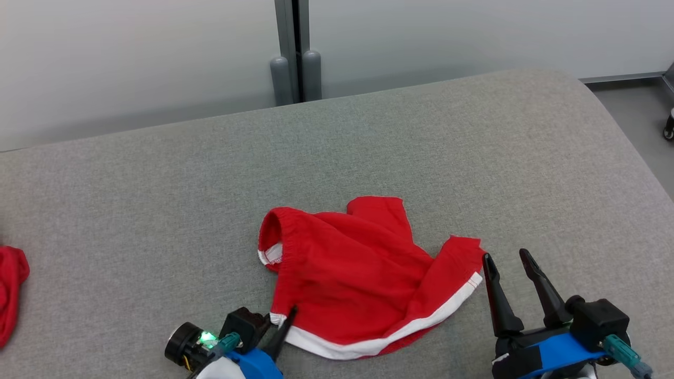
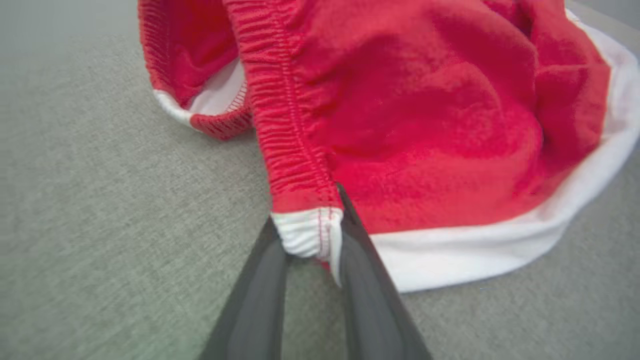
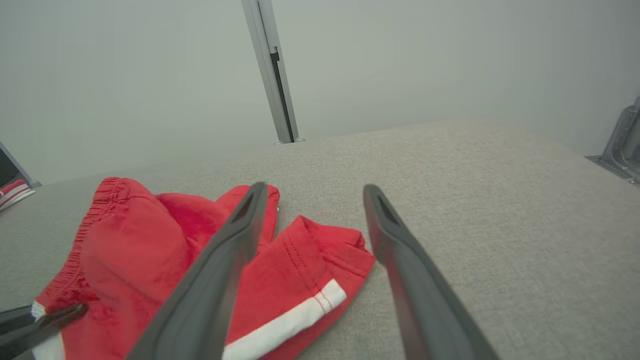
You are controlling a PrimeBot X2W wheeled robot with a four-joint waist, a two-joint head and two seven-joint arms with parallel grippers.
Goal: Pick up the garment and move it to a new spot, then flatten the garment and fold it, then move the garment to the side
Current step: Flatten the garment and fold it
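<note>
Garment [image 1: 358, 273] corner nipped shallowly between left jaws; right jaws wide open, empty, beside hem. Likely to slip out on lifting.

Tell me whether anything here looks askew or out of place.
The garment lies rumpled, not flat: its waistband stands bunched up and the legs are creased. The left gripper pinches its white-trimmed corner. Another red cloth sits at the left edge of the grey surface.
</note>
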